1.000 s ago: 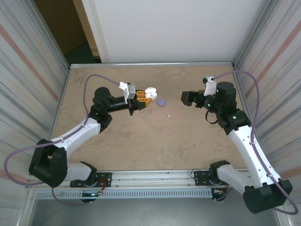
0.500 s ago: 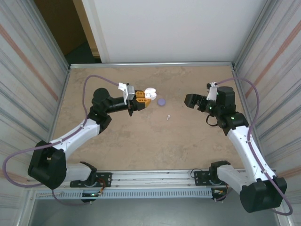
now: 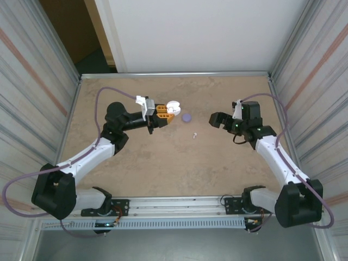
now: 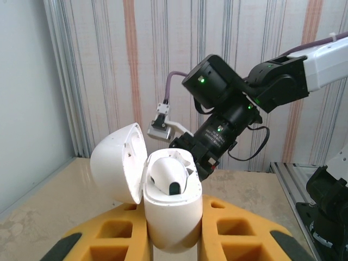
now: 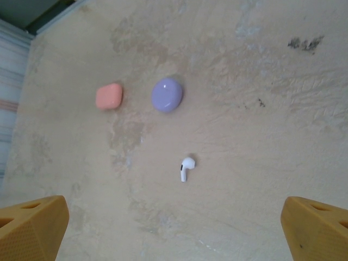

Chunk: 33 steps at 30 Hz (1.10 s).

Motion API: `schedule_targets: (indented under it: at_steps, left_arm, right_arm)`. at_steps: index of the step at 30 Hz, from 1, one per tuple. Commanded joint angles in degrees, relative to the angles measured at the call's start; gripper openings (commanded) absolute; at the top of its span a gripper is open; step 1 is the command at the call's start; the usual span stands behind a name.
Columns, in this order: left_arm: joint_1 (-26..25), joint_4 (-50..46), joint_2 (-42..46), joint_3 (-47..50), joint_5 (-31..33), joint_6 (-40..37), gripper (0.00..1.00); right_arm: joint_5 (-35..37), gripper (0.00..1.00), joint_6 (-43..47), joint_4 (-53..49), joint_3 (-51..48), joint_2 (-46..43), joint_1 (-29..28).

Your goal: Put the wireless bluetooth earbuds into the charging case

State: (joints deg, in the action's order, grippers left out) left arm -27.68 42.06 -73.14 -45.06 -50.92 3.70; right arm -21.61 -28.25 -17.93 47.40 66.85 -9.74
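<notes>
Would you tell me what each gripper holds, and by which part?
Left gripper clamps the open white charging case by its lower body; right gripper holds nothing.

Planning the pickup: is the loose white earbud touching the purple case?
Apart: the right wrist view shows bare tabletop between the white earbud and the purple case.
</notes>
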Motion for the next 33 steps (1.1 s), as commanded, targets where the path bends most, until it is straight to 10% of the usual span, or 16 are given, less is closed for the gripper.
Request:
schedule_targets:
  at_steps: [1,33]
  left_arm:
    - [0.3,1.9,1.8,0.6,0.4,0.1,0.00]
    - [0.3,0.4,3.3,1.2,0.6,-0.9,0.00]
  right_arm:
    - [-2.6,1.00,-1.0,-0.1,1.6,3.0,-0.8]
    - [10.7,0.53,2.7,-15.0,23.3,35.9,-14.4]
